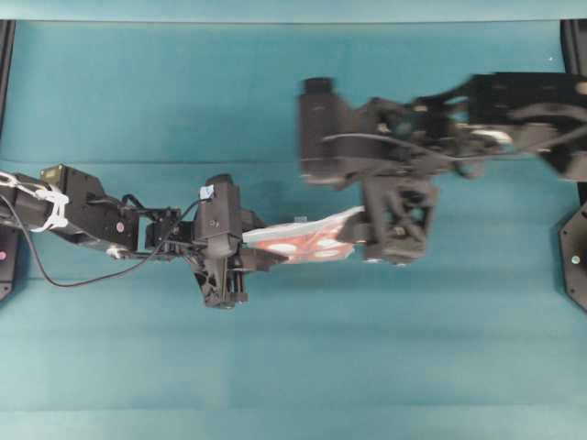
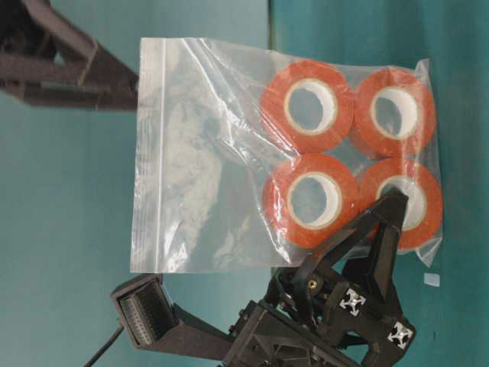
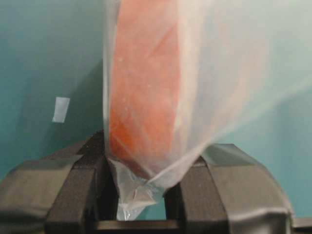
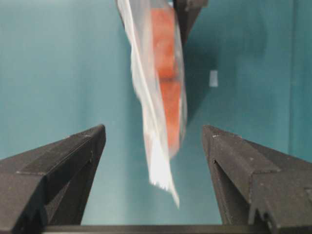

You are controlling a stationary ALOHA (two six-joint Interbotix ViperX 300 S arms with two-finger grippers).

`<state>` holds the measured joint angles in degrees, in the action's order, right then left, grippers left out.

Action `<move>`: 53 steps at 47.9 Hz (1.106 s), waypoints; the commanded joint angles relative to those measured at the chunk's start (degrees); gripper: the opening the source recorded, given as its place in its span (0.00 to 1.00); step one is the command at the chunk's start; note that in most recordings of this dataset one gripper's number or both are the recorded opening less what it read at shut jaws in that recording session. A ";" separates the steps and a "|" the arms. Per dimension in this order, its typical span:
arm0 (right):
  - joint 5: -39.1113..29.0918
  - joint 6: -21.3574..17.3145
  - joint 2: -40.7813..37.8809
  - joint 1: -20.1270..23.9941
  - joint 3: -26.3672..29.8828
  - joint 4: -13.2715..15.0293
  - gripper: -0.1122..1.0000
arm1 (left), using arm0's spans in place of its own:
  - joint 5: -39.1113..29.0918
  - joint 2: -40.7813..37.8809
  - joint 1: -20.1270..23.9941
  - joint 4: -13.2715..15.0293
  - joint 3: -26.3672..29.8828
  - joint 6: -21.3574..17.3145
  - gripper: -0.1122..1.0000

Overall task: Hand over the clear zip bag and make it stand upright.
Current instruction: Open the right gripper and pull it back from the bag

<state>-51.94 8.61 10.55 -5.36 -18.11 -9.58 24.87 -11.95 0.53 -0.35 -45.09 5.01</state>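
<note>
The clear zip bag (image 1: 307,240) hangs in the air above the teal table, held out sideways. Several orange-red tape rolls (image 2: 309,107) with white cores sit at one end of it. My left gripper (image 1: 261,249) is shut on the bag's corner at that tape-roll end; in the left wrist view the jaws (image 3: 146,170) pinch crumpled plastic just below a roll (image 3: 141,92). My right gripper (image 1: 367,236) is open, its fingers either side of the bag's zip end without touching it. In the right wrist view the bag (image 4: 163,87) hangs between the wide-apart fingertips (image 4: 153,134).
A small white scrap (image 4: 213,78) lies on the teal cloth below the bag. Black frame parts (image 1: 573,257) stand at the table's left and right edges. A pale strip (image 1: 293,9) runs along the far edge.
</note>
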 commanded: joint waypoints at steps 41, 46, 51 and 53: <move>21.45 -0.62 16.17 0.00 -14.59 0.09 0.88 | -0.35 0.70 -0.18 -0.09 0.35 0.09 0.31; 21.45 -0.62 16.17 0.00 -14.68 0.09 0.88 | -0.62 0.62 -0.18 -0.09 0.44 -0.09 0.31; 21.45 -0.62 16.17 0.00 -14.85 0.09 0.88 | -1.05 0.62 -0.18 -0.18 0.44 -0.09 0.31; 21.45 -0.62 16.17 0.00 -14.85 0.09 0.88 | -1.14 0.62 -0.18 -0.18 0.35 -0.09 0.31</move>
<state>-30.94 8.61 25.75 -5.36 -33.40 -9.58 24.08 -11.87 0.53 -0.44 -45.00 4.92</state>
